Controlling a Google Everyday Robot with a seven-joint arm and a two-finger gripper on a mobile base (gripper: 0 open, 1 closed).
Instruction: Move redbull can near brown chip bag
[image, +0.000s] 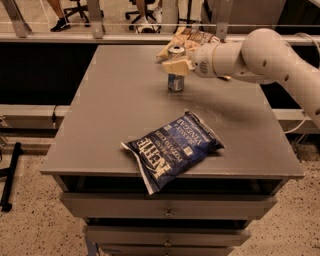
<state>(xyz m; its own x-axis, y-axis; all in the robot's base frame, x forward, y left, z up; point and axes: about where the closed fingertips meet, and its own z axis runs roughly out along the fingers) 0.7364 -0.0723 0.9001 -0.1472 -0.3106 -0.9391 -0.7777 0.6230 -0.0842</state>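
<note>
The redbull can (175, 83) stands upright on the grey table (115, 115), at the back and slightly right of centre. My gripper (178, 65) reaches in from the right and is opening around the can's middle. One cream finger (172, 66) crosses the can's front and the other is hidden behind it. The brown chip bag (192, 37) lies just behind the can at the table's far edge, partly hidden by the gripper and wrist.
A dark blue Kettle chip bag (172, 148) lies near the table's front edge, with one corner hanging over it. Drawers sit under the tabletop. A rail and chair legs (95, 15) stand behind the table. My white arm (270, 55) spans the right rear.
</note>
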